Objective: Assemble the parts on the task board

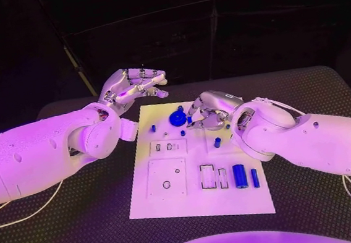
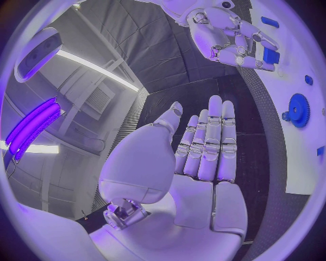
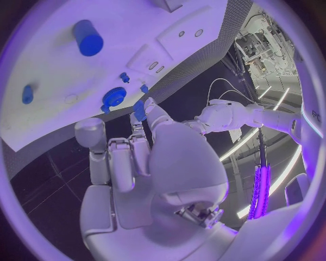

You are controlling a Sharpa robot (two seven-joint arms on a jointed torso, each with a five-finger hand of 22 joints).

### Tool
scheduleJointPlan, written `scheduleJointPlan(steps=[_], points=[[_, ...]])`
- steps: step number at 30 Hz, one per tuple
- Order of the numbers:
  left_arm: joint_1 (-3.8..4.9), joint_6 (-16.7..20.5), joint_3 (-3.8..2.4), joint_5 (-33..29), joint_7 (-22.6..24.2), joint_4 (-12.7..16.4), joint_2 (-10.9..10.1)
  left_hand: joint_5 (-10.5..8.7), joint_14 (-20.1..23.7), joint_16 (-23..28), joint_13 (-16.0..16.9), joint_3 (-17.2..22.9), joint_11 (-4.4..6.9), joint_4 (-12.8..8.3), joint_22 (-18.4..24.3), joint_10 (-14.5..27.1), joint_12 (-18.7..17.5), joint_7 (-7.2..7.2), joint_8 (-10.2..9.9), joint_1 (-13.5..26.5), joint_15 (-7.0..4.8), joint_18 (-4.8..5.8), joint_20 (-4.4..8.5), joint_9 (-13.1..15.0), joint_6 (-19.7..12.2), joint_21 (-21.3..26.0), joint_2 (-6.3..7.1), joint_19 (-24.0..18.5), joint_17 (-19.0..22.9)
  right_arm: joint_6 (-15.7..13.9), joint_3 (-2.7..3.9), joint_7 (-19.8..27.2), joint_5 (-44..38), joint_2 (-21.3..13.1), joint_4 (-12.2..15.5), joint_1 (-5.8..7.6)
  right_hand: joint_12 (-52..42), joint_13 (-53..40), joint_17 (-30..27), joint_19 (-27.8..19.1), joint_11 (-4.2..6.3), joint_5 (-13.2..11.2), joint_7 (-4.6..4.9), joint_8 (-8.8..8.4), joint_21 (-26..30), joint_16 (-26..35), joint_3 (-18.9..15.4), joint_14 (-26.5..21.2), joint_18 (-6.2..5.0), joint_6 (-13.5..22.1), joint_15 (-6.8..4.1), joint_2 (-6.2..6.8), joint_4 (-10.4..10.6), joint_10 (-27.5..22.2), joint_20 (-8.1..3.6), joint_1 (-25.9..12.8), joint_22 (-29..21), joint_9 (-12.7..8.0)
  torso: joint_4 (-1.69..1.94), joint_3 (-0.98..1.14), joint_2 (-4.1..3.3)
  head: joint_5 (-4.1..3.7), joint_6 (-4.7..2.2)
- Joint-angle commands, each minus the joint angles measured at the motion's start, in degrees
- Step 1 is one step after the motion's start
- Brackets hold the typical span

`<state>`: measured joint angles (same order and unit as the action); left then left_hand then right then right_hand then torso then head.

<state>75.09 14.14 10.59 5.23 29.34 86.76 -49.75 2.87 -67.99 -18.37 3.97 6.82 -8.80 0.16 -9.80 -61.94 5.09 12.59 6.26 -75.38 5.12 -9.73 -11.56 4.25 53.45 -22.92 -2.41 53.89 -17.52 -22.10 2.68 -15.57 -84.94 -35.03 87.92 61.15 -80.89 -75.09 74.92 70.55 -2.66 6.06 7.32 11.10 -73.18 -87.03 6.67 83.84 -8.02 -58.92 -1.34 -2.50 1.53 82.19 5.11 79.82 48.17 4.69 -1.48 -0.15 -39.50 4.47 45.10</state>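
Two hands are in play, and only one is working. Your left hand [image 1: 134,85] hangs raised off the far left corner of the task board [image 1: 176,206], fingers apart and holding nothing; the left wrist view confirms a flat, bare palm.

Your right hand [image 1: 208,110] sits low over the board's far edge, fingers curled in. The right wrist view shows a small blue piece [image 3: 138,109] at its fingertips, which looks like a pinch, though the head view cannot confirm it. Just beside that hand stands the blue gear [image 1: 177,118], already on the board. A small blue peg [image 1: 152,127] stands to the gear's left, another short blue piece [image 1: 217,142] lies nearer the middle, and a blue cylinder [image 1: 239,176] with a slimmer blue bar [image 1: 255,177] beside it rests by the rectangular slots [image 1: 208,176] at the near right.

Risks, as you should weigh them:
- The pinch appears shallow. A piece held at the tips can tilt or drop on the way down.
- The curled fingers sit close to the gear. A sideways drift could knock it.
- Your own hand hides the target from above, so alignment is hard to check.
- The board is unbraced by the left hand and may slide under pressing.
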Motion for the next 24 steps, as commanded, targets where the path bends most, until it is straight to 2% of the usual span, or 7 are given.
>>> scheduleJointPlan(steps=[1, 10, 19, 24], points=[[0.13, -0.5, -0.05, -0.1, 0.4, 0.0, 0.1, -0.12, 0.3, 0.3, 0.1, 0.0, -0.24, -0.4, 0.1, 0.0, -0.2, 0.32, -0.2, -0.2, 0.13, -0.67, -0.03, -0.1, 0.2, 0.2, -0.41, -0.3, -0.1, 3.3, 0.01, -2.2, -6.0, 1.4, -0.4, 0.11, 0.3, -2.2, 7.4, 0.0, 0.12, 0.5, 0.05, -0.35, 0.1, 0.0, 0.4, 4.5, 0.89, 0.6, -0.24, 0.41, 0.0, -0.4, -0.48, -0.4, 0.0, -0.1, -0.15, 0.05, -0.04, 0.44, 0.34], [0.17, -0.6, -0.06, -0.1, 0.5, -0.2, 0.4, -0.12, 0.3, 0.4, 0.1, 0.1, -0.22, -0.5, 0.1, -0.1, -0.2, 0.3, -0.2, -0.3, 0.11, -0.67, -0.03, 0.0, 0.3, 0.2, -0.48, -0.3, -0.1, 5.1, -0.16, -2.6, -9.2, 4.9, -1.9, 0.03, 0.3, -2.1, 7.4, -0.1, 0.08, 0.6, 0.1, -0.41, 0.1, 0.0, 0.4, 4.6, 0.89, 0.6, -0.21, 0.59, 0.0, -0.5, -0.46, -0.5, -0.1, -0.1, -0.09, 0.06, 0.06, 0.8, 0.84], [0.2, -0.6, -0.06, -0.1, 0.5, -0.6, 0.7, -0.12, 0.3, 0.4, 0.1, 0.1, -0.22, -0.5, 0.1, -0.1, -0.2, 0.3, -0.2, -0.3, 0.11, -0.67, -0.03, 0.0, 0.3, 0.2, -0.48, -0.3, -0.1, 6.0, -2.58, -2.3, -11.0, 6.9, -3.0, -0.06, 0.4, -2.1, 7.4, -0.1, 0.05, 0.7, 0.13, -0.46, 0.1, 0.0, 0.4, 4.6, 0.89, 0.6, -0.19, 0.66, 0.0, -0.5, -0.44, -0.7, -0.1, -0.2, -0.09, 0.05, 0.06, 1.21, 1.03], [0.22, -0.5, -0.06, -0.1, 0.6, -0.8, 0.7, -0.12, 0.3, 0.4, 0.1, 0.1, -0.22, -0.5, 0.1, -0.1, -0.2, 0.3, -0.2, -0.3, 0.11, -0.67, -0.03, 0.0, 0.3, 0.2, -0.48, -0.3, -0.1, 6.2, -3.22, -2.2, -11.7, 7.7, -3.7, -0.39, 0.4, -2.1, 7.4, -0.1, 0.03, 0.7, 0.15, -0.5, 0.1, 0.0, 0.4, 4.6, 0.89, 0.7, -0.17, 0.73, 0.1, -0.5, -0.43, -0.7, -0.1, -0.2, -0.08, 0.03, 0.1, 1.53, 1.24]])
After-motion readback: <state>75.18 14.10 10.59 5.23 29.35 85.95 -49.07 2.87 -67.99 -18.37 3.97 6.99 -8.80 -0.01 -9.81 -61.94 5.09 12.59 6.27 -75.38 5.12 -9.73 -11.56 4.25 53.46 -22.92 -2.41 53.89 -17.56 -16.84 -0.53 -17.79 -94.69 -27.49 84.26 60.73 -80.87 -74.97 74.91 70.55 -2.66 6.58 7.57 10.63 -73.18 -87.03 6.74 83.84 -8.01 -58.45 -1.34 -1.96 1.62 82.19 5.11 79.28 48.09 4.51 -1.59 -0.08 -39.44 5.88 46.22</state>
